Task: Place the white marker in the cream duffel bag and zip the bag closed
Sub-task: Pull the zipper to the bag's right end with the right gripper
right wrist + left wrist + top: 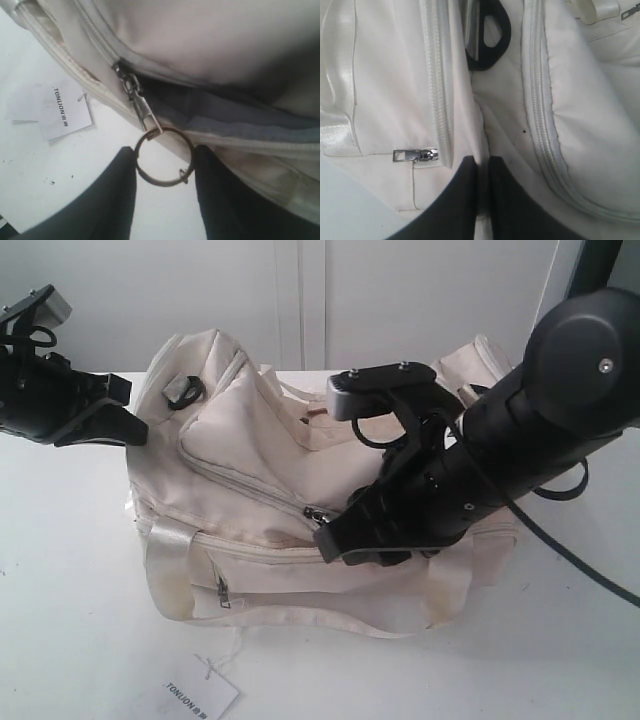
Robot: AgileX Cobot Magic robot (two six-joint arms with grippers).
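The cream duffel bag (250, 450) lies on the white table, its curved top zipper partly open, with dark grey lining (215, 107) showing behind the slider (131, 85). My right gripper (330, 545) is at the bag's front middle. In the right wrist view it (164, 150) is shut on the gold ring pull (162, 185), one finger touching each side of the ring. At the bag's left end, my left gripper (138, 428) pinches a fold of cream fabric (482, 160). The white marker is not in view.
A white paper tag printed TONLION (200, 692) lies on the table in front of the bag, also seen beside the ring (65, 107). A black D-ring (490, 35) and a small silver pocket zipper pull (415, 155) sit near the left gripper. Satin handles drape over the bag's front.
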